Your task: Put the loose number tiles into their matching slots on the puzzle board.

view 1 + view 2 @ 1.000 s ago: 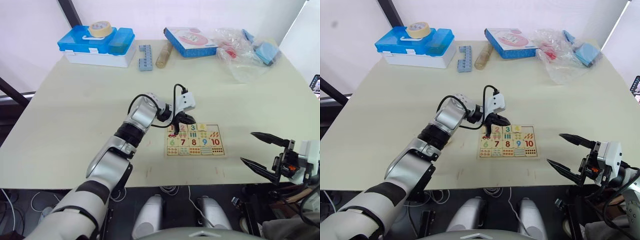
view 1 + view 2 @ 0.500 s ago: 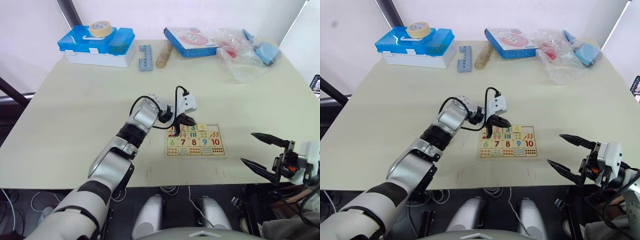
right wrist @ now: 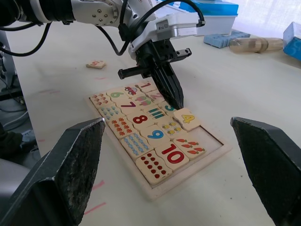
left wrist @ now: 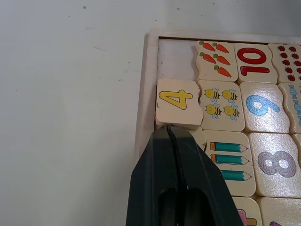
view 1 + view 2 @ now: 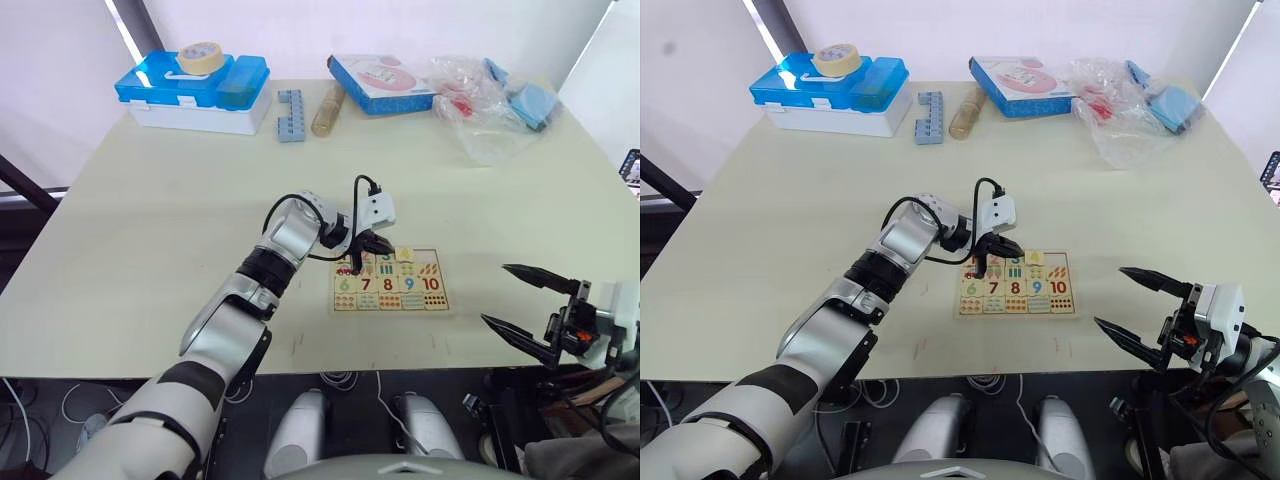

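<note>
- Pale-wood puzzle board (image 5: 391, 283) near table (image 5: 150, 220) front edge; yellow 4 tile (image 4: 178, 102) askew over rim, not seated
- Left claw (image 4: 172, 134) pinched closed, empty; tip touching 4 tile's near edge
- Right claw (image 5: 522, 297) wide open, empty, well apart
- Empty slot just beyond tile; left arm nearer

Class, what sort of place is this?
Probably an indoor workroom or lab set up for play tasks: a pale table holding a puzzle board, a blue storage box and a blue toy brick strip.

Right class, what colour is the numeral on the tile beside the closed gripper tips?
Yellow: the 4 tile carries a yellow numeral, clearest in the left wrist view.
</note>
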Motion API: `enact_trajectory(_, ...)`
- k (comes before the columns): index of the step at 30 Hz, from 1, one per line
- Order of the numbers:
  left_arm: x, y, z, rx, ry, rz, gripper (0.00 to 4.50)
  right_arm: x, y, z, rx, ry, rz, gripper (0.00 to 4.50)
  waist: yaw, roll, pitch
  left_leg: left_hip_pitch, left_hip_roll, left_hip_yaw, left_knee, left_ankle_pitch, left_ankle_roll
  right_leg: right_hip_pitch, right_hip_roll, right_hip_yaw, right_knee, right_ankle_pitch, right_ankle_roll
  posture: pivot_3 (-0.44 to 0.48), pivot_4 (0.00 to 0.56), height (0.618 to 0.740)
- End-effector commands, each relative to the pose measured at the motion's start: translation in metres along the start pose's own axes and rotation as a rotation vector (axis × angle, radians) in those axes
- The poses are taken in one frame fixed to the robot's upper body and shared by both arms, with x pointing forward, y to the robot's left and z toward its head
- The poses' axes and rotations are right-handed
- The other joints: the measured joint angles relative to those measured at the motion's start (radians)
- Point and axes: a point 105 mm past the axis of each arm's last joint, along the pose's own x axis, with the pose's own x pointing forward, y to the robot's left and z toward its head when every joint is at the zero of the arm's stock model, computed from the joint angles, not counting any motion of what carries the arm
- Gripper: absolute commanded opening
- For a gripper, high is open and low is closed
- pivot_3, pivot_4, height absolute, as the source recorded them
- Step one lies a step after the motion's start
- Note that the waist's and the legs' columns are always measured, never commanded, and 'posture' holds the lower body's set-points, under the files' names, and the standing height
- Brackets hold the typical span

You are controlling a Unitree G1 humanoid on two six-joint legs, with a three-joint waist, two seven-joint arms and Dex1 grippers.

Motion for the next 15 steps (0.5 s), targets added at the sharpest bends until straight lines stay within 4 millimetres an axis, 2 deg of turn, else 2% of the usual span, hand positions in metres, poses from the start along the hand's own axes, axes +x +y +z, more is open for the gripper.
enact_trajectory(1,-0.0007,0.002,0.0152,0.057,-0.016,-0.004,0.02,-0.0011,0.0001,0.0117,-0.052,-0.021,0.001,4.5,0.0,0.0,0.0,0.0,0.0,0.0,0.0,0.0,0.0,0.0,0.0,0.0,0.0,0.0,0.0,0.0,0.15,0.74)
enact_trajectory(12,0.0009,0.0005,0.0181,0.059,-0.027,-0.01,0.02,-0.0005,0.001,0.0121,-0.05,-0.023,0.001,4.5,0.0,0.0,0.0,0.0,0.0,0.0,0.0,0.0,0.0,0.0,0.0,0.0,0.0,0.0,0.0,0.0,0.15,0.74)
enact_trajectory(15,-0.0052,0.0036,0.0249,0.037,-0.078,0.007,0.02,-0.0001,0.0016,0.0123,-0.05,-0.025,0.001,4.5,0.0,0.0,0.0,0.0,0.0,0.0,0.0,0.0,0.0,0.0,0.0,0.0,0.0,0.0,0.0,0.0,0.15,0.74)
